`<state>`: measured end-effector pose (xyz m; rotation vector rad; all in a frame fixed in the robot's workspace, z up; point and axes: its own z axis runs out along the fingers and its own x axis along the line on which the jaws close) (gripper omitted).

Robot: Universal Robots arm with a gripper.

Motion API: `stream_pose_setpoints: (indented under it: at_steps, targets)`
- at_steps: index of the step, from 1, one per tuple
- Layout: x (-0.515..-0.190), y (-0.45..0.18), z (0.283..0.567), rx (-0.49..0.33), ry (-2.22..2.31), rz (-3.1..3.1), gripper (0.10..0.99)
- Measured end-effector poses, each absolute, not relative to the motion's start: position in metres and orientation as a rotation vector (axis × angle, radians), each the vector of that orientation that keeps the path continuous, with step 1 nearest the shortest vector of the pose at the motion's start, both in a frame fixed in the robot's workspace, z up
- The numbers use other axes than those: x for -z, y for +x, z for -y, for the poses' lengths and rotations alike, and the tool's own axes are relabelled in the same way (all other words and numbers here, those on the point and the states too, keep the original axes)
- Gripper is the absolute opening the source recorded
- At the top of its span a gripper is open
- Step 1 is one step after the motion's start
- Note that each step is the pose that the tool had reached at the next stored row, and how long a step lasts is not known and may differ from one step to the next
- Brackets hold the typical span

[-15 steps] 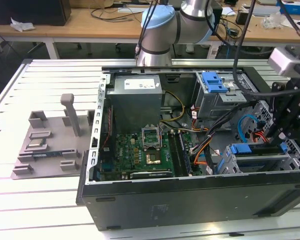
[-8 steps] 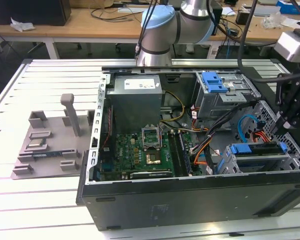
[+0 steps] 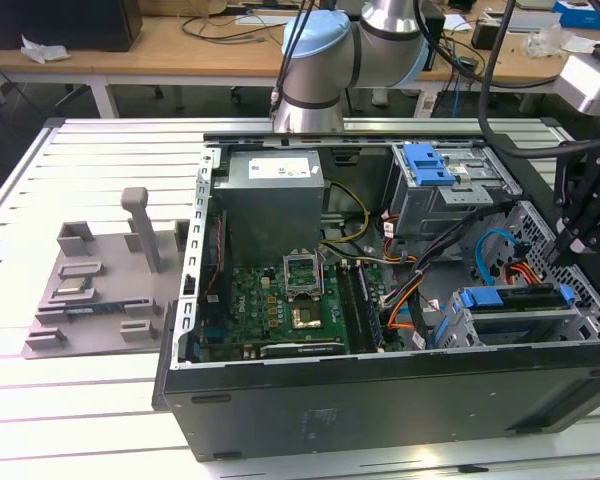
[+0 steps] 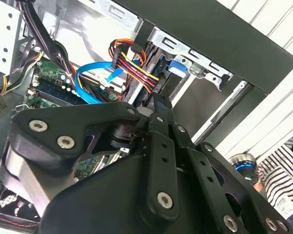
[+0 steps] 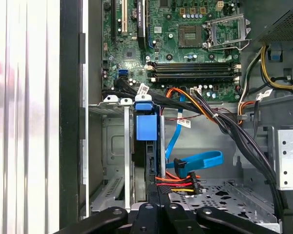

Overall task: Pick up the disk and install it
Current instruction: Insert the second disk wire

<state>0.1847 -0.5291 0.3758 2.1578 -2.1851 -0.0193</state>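
The disk sits edge-up in the drive cage at the case's front corner, on the exterior view's right, with its blue carrier on top. In the first wrist view the disk stands in its slot behind a blue tab. My gripper hangs just over the cage's end. In both wrist views my gripper looks shut, its fingers pressed together, their tip at the disk's dark rear edge. Whether the tip touches it I cannot tell.
Red, yellow and orange power cables and a blue data cable lie right beside the cage. The grey power supply, motherboard and upper bay are also inside the case. A grey fixture lies on the table.
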Motion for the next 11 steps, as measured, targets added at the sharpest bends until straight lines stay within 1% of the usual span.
stream_pose_setpoints:
  at_steps: [3, 4, 5, 6, 7, 8, 11]
  targets:
    - [-0.376, 0.185, 0.529, 0.019, 2.158, 2.185, 0.114]
    - [-0.376, 0.185, 0.529, 0.019, 2.158, 2.185, 0.169]
    - [-0.376, 0.185, 0.529, 0.019, 2.158, 2.185, 0.169]
    - [-0.376, 0.185, 0.529, 0.019, 2.158, 2.185, 0.294]
    - [-0.376, 0.185, 0.529, 0.019, 2.158, 2.185, 0.294]
    - [-0.376, 0.185, 0.529, 0.019, 2.158, 2.185, 0.361]
    - [-0.376, 0.182, 0.517, 0.019, 2.159, 2.184, 0.361]
